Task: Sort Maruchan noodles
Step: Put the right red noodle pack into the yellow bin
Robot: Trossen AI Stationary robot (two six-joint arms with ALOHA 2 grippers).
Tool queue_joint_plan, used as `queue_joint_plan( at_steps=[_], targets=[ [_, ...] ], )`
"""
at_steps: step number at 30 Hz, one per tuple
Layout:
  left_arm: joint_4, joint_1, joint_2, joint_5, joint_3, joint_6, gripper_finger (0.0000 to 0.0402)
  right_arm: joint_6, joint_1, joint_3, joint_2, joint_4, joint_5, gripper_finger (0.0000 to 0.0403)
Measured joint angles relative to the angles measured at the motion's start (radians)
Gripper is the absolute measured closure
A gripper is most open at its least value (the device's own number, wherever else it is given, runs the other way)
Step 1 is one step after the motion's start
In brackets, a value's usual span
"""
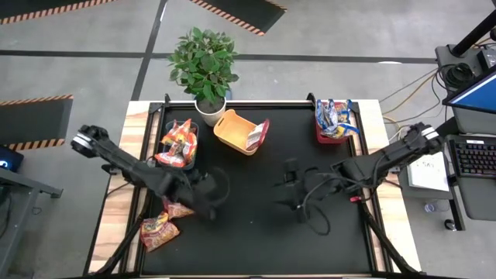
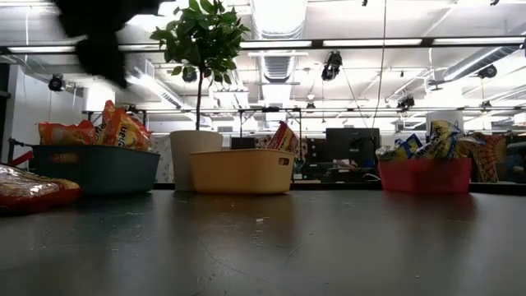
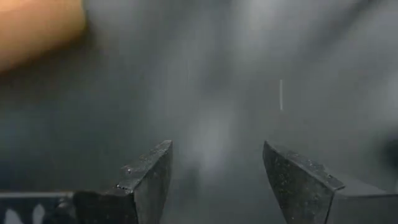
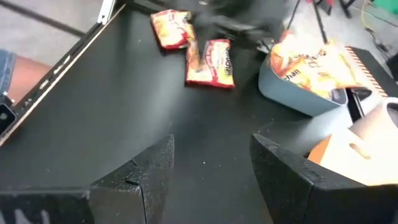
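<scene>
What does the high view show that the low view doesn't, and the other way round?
Only the high view shows the right gripper, open and empty over the mat, and a second loose packet under the left arm. Only the low view shows the ceiling lights behind. Both show the teal bin, yellow bin, red bin, plant and one loose packet.

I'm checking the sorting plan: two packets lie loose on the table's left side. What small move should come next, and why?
Probably lower the left end effector onto the nearer loose packet. Its fingers stand open and empty, and that packet and another lie outside the teal bin that holds similar orange ones.
</scene>
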Motion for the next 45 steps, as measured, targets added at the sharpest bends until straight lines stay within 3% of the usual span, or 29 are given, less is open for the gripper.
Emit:
queue_joint_plan(
  at_steps=[4, 6, 8, 13, 20, 23, 26, 30, 34, 39, 43, 45],
  targets=[
    [-0.343, -0.108, 0.130, 0.267, 0.032, -0.369, 0.0170, -0.004, 0.007, -0.114, -0.088, 0.099, 0.005, 0.0202],
    [-0.532, -0.147, 0.210, 0.343, 0.053, -0.474, 0.0170, -0.028, 0.007, -0.184, -0.128, 0.183, 0.002, 0.0202],
    [-0.619, -0.165, 0.276, 0.399, 0.080, -0.509, 0.0170, -0.050, 0.007, -0.255, -0.159, 0.272, 0.003, 0.0202],
    [-0.660, -0.175, 0.377, 0.367, 0.109, -0.448, 0.0170, -0.054, 0.006, -0.400, -0.219, 0.429, 0.004, 0.0202],
    [-0.609, -0.170, 0.419, 0.339, 0.102, -0.426, 0.0170, 0.019, 0.006, -0.472, -0.257, 0.469, 0.006, 0.0202],
    [-0.500, -0.171, 0.417, 0.279, 0.103, -0.404, 0.0170, 0.025, 0.006, -0.476, -0.256, 0.471, 0.006, 0.0202],
    [-0.349, -0.171, 0.415, 0.112, 0.127, -0.294, 0.0170, 0.025, 0.006, -0.475, -0.251, 0.479, 0.006, 0.0202],
    [-0.210, -0.174, 0.413, -0.196, 0.221, -0.001, 0.0170, 0.027, 0.006, -0.475, -0.248, 0.492, 0.006, 0.0202],
    [-0.204, -0.169, 0.413, -0.385, 0.311, 0.245, 0.0170, 0.088, 0.005, -0.475, -0.248, 0.507, 0.006, 0.0202],
    [-0.196, -0.147, 0.408, -0.406, 0.336, 0.307, 0.0170, 0.195, 0.005, -0.475, -0.244, 0.507, 0.072, 0.0202],
    [-0.096, -0.150, 0.408, -0.397, 0.264, 0.311, 0.0170, 0.297, -0.008, -0.476, -0.227, 0.504, 0.243, 0.0202],
    [-0.014, -0.149, 0.407, -0.374, 0.212, 0.315, 0.0170, 0.336, -0.035, -0.473, -0.215, 0.504, 0.259, 0.0202]
  ],
)
